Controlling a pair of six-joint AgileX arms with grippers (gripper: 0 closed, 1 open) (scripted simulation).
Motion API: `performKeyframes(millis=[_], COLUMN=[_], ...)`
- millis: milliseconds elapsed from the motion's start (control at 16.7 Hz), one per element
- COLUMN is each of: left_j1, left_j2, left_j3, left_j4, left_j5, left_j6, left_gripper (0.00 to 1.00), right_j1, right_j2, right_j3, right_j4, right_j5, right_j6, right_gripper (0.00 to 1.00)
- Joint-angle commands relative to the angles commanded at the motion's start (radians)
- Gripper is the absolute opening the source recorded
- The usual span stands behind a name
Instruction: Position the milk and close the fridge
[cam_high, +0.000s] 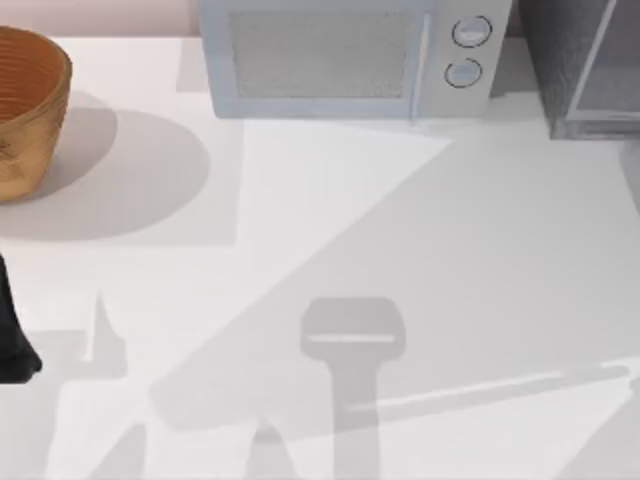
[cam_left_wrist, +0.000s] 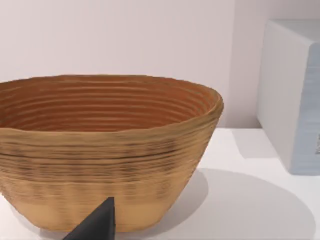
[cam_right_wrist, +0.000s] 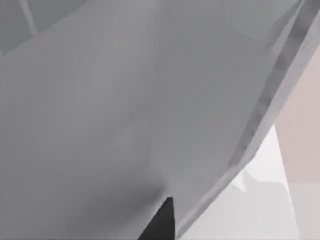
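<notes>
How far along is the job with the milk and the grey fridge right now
No milk carton lies on the white table, so placing it may be done; I cannot confirm that. In hand: the right wrist view sits close against a grey panel of the grey speckled-top fridge, which suggests the door is being pushed. Left: whether it is shut cannot be told. The left arm is at the table's left edge, by the woven basket.

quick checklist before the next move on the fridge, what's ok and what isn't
1. Fridge at the table's back right corner, in place: ok.
2. Door fully shut: cannot tell; the right wrist view faces a grey panel at close range.
3. Milk seated inside the fridge: cannot tell.
4. Right gripper's grip state: cannot tell; a dark fingertip sits by the panel.
5. Left gripper parked near the basket, away from the fridge: ok.
6. Microwave apart from the fridge: ok.
</notes>
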Motion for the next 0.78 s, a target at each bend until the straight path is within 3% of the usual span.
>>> performKeyframes(millis=[480,780], left_j1=[0.000,0.000], left_j2=[0.000,0.000], left_j3=[0.000,0.000], left_j4=[0.000,0.000], left_j5=[0.000,0.000], left_j6=[0.000,0.000], left_gripper=[1.00,1.00], right_j1=[0.447,0.560], right_j2=[-0.092,-0.110], right_j3=[-0.144,-0.183], right_j4=[0.153,0.190], right_j5=[0.367,0.460], right_j6=[0.306,0.384], right_gripper=[1.00,1.00])
